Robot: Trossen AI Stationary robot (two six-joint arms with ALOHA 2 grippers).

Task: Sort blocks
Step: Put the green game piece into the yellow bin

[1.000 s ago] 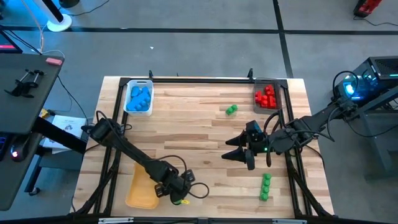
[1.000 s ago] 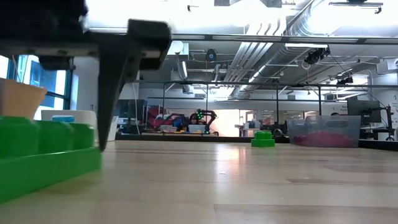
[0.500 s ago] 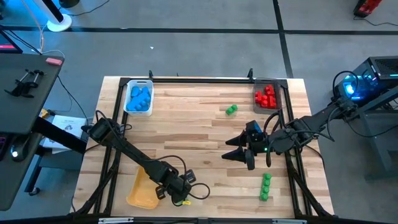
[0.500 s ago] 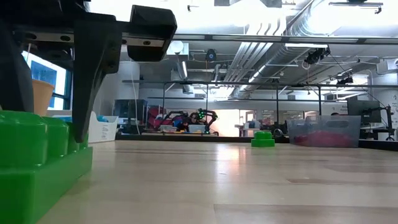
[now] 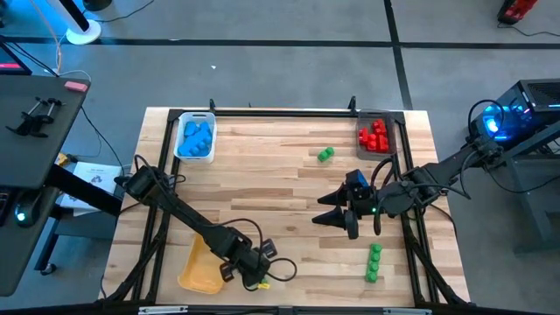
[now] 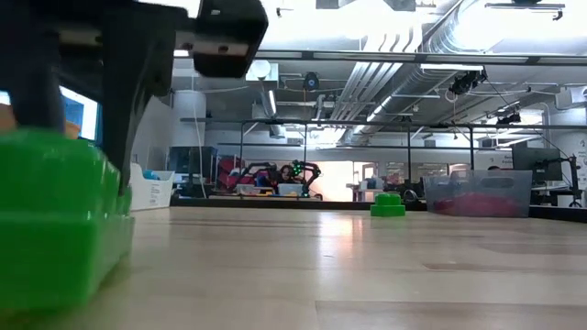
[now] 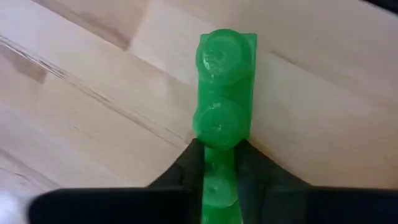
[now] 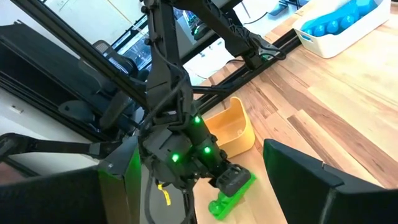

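Fingers that stood wide a second ago have now closed, the left gripper (image 7: 214, 163) pinching a long green studded brick (image 7: 222, 106) on the table's near edge beside the yellow tray (image 5: 199, 267), while the right gripper (image 5: 337, 219) waits spread wide mid-table.

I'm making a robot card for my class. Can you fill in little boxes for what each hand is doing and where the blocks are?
left hand: shut on a long green block, near the yellow tray
right hand: open, holding nothing, waiting over the table's right half
blue blocks: in the white tray
red blocks: in the grey tray
loose green blocks: small green block near the red ones, green strip near the front edge
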